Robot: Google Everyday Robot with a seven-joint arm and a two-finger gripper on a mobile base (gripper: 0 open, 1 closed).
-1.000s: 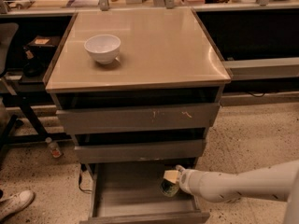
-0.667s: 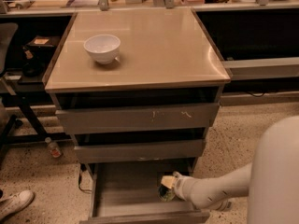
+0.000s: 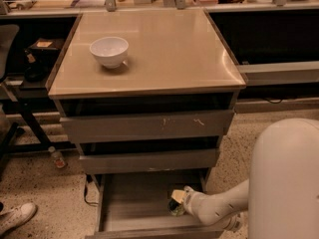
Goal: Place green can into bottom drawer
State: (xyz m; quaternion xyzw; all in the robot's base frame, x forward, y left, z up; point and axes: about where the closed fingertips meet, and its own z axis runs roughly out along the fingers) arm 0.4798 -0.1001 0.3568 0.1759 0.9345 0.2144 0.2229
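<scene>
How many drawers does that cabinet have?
3, stacked: the top drawer under the tabletop, the middle drawer below it, and the bottom drawer pulled out, where the gripper reaches in at the green can. None appears hidden.

Over the last 1.0 s the gripper [image 3: 177, 199] has travelled down and slightly left, and now sits inside the bottom drawer [image 3: 134, 203], near its right side. The green can [image 3: 175, 209] at its tip has dropped with it. A bulky white arm segment [image 3: 286, 178] has entered at right.
</scene>
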